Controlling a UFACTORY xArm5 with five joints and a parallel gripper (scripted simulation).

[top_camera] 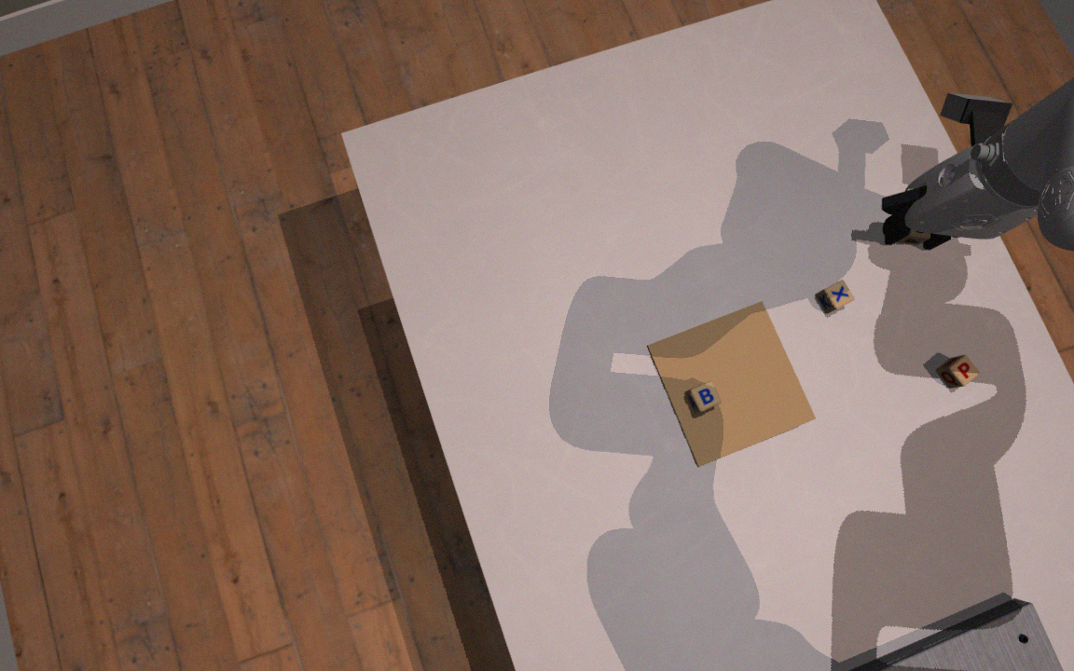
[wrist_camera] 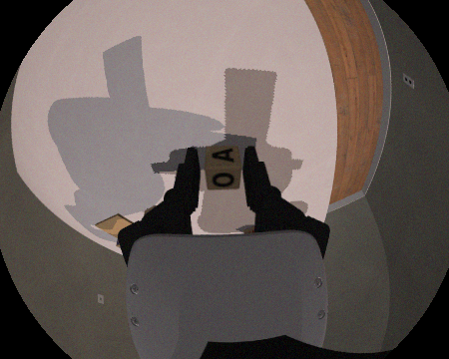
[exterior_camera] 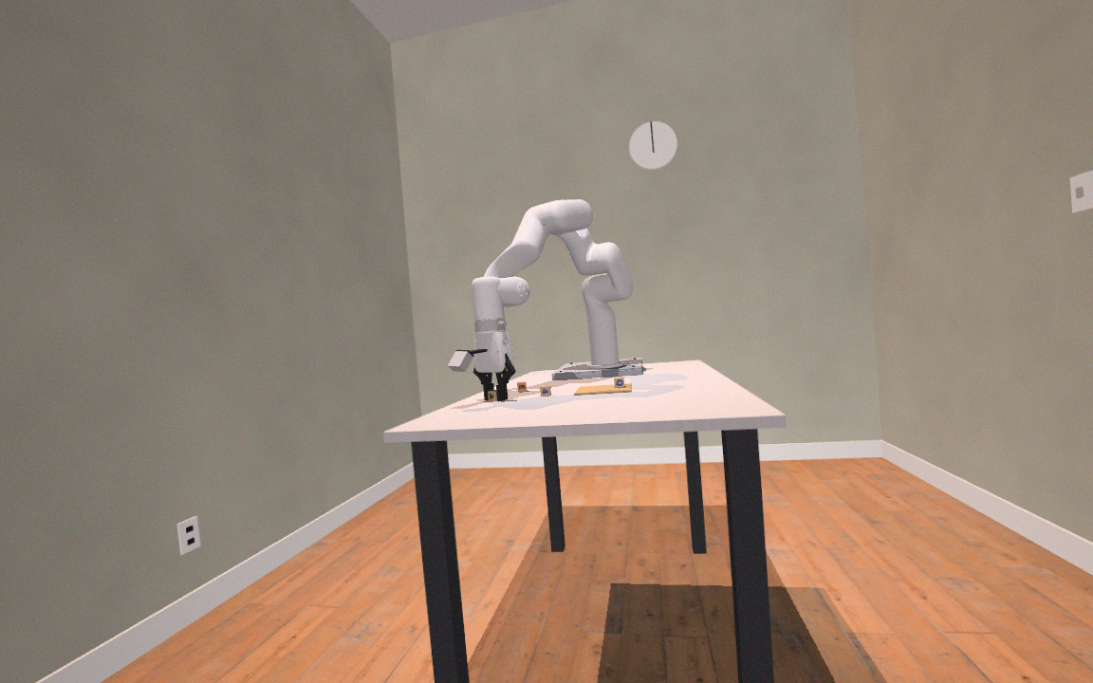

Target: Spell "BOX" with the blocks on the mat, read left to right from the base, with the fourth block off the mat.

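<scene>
Appears to be at the pick-up of the O block, low between the fingertips of the gripper. Stands open, narrowly, with slim gaps showing on either side in the wrist view; grips nothing. Calls next for squeezing evenly, lifting straight, then carrying across to the mat, well apart from the fingers. Needs lowering just beside the B block, already on the mat, with O on top and upright. Could twist if pinched off-centre. Leaves for later the X block, off the mat and near the fingers on the mat side. Needs no moving of the P block, off the mat and towards the base from the fingers.

Looks pale and smooth below the fingertips, on the table, with overlapping arm shadows. Opens beyond onto a wooden floor and grey-green walls, with a round clock high behind.
</scene>
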